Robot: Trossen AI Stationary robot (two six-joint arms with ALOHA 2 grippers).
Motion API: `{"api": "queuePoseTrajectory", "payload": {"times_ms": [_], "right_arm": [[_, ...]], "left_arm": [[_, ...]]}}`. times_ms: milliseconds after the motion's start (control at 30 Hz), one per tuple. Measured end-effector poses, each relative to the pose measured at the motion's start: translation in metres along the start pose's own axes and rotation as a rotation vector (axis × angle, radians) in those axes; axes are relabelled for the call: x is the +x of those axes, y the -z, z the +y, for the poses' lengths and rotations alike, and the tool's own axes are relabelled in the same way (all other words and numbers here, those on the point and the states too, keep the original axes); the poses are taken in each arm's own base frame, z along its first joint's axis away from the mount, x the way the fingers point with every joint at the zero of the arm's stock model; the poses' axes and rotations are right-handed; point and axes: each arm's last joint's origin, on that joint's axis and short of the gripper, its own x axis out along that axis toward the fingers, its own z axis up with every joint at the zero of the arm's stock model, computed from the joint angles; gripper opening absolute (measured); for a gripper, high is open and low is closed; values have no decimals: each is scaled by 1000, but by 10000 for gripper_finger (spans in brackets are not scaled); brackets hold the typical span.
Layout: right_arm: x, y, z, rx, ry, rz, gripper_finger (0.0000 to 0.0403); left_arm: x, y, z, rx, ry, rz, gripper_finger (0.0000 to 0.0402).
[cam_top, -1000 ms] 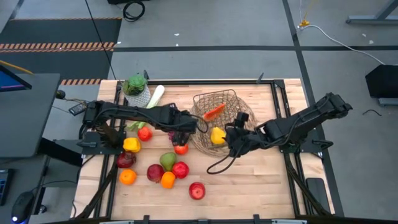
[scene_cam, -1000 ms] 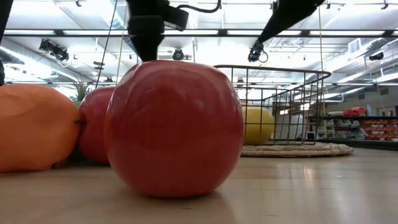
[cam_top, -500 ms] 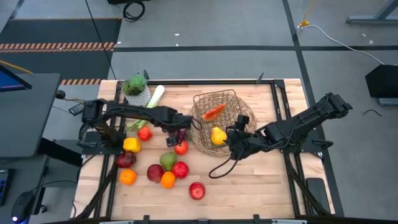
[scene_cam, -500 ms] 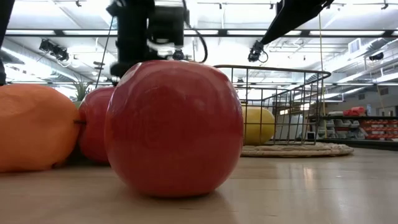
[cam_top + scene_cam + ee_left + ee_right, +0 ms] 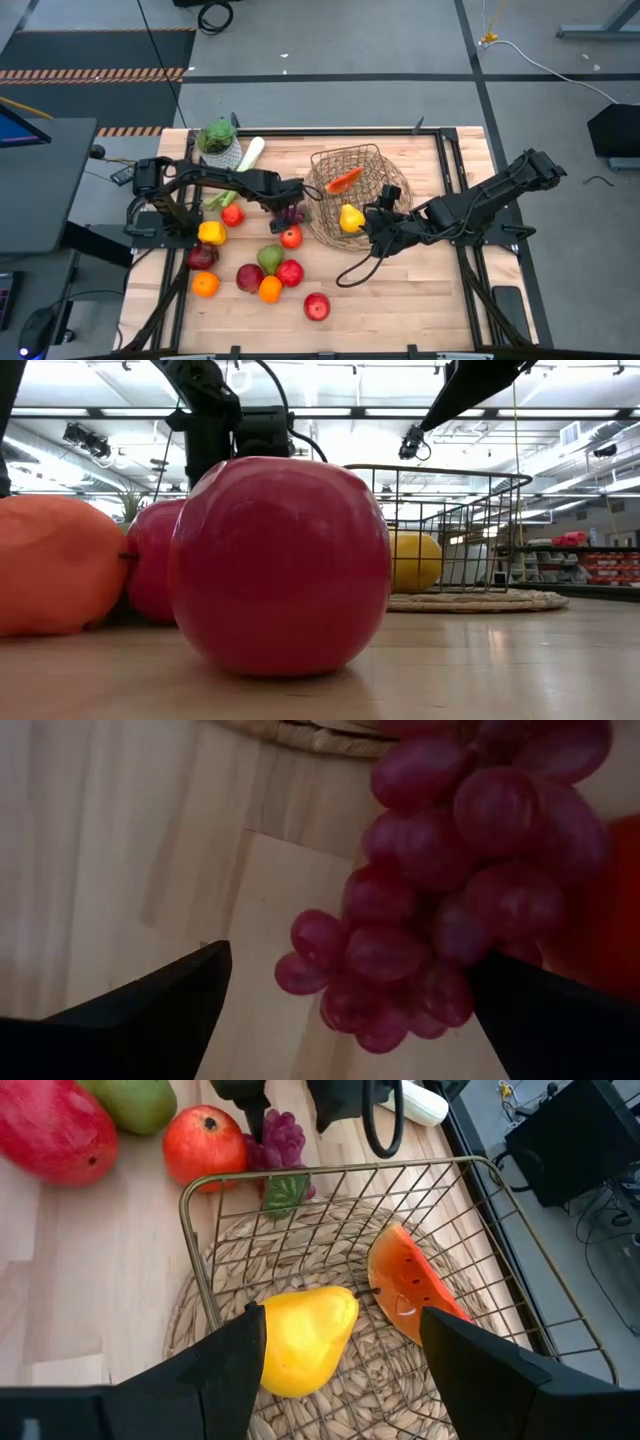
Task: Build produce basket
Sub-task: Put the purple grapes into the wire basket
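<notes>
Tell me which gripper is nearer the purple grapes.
Left. The left gripper is right over the purple grapes, fingers open around them; the right gripper hovers over the basket.

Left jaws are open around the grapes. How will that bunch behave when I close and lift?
The grapes are a lumpy cluster of round beads, so the jaws will likely seat unevenly. If joined only by a stem, the bunch may sag or swing. The shiny skins look slippery, so it could slip from the left gripper.

A basket (image 5: pixel 352 190) sits near the table's (image 5: pixel 420 300) far edge, holding two fruits. Grapes (image 5: pixel 291 213) lie just left of it. More produce (image 5: pixel 262 272) spreads toward the near left corner.
</notes>
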Motion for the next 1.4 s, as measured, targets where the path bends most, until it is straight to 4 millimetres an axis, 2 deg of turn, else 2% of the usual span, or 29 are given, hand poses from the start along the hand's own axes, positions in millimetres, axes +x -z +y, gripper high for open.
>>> {"api": "queuePoseTrajectory", "payload": {"times_ms": [267, 400, 533, 667, 800, 867, 933, 1233, 1400], "right_arm": [[0, 0, 0, -1, 0, 1, 270], [0, 0, 0, -1, 0, 1, 270], [0, 0, 0, -1, 0, 2, 270], [0, 1, 0, -5, 2, 6, 270], [0, 3, -1, -4, 8, 27, 270], [0, 5, -1, -5, 12, 40, 270], [0, 6, -2, 0, 16, 54, 270], [-1, 9, -3, 7, 26, 81, 270], [-1, 10, -4, 2, 29, 86, 270]], "left_arm": [[3, 1, -1, 6, -17, -16, 395], [3, 2, 0, 4, -119, -15, 366], [3, 2, 0, -2, -112, -15, 286], [2, 3, 0, -3, -104, -9, 175], [-10, 4, 2, -9, -103, -42, 73], [-23, 4, 3, -17, -98, -87, 35], [-39, 6, 5, -27, -92, -138, 15], [-128, 16, 15, -103, -48, -398, 15], [-186, 6, 11, -97, 4, -637, 13]]}}
